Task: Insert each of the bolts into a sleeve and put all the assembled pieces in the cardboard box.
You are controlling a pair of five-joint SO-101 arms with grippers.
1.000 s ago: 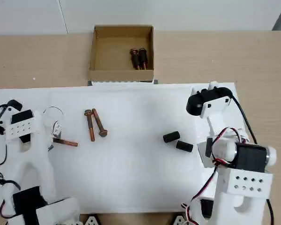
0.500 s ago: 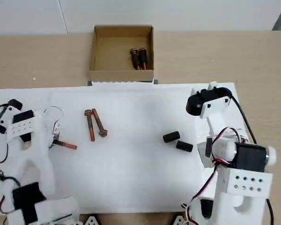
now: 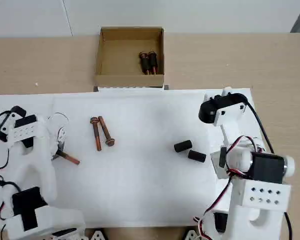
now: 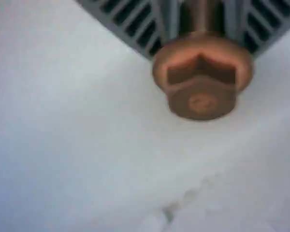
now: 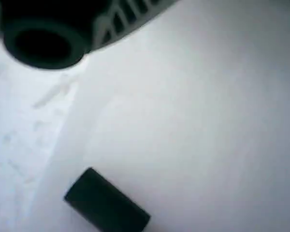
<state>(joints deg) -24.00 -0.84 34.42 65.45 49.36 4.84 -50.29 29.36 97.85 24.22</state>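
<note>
Left wrist view: the left gripper [image 3: 60, 148] clamps a bolt [image 4: 201, 82], hex head toward the camera, shank running away between the jaws, near the left edge of the white mat [image 3: 140, 190]. The right gripper [image 3: 222, 159] pinches a sleeve [image 5: 43, 58]. Two loose bolts and two loose sleeves lie between them, and the cardboard box [image 3: 104, 55] sits beyond.

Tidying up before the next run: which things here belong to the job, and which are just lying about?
Job: held bolt, two loose bolts, held sleeve, two loose sleeves, assembled pieces, cardboard box.
Lying about: white sheet, table.
</note>
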